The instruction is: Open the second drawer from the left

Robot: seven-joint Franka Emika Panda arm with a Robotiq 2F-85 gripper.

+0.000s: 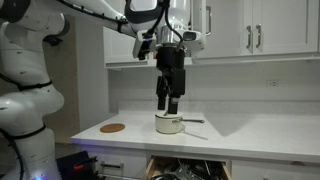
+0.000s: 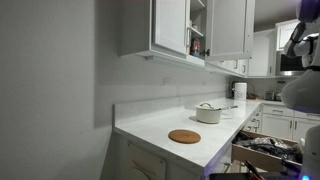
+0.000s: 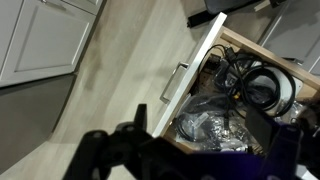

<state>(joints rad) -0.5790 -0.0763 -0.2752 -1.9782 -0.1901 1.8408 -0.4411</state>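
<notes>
While the robot's hand [image 1: 170,109] hangs just above a white lidded pot [image 1: 170,125] on the white surface [image 1: 250,135], it is wide open. Directly below the hand, the second drawer from the left [image 3: 200,62] stands pulled out, with a silver bar handle [image 3: 175,82] on its white front and dark jumbled contents [image 3: 230,100] showing inside.

arm [image 1: 28,95] – white rounded links, dark joints | jaws – black
</notes>
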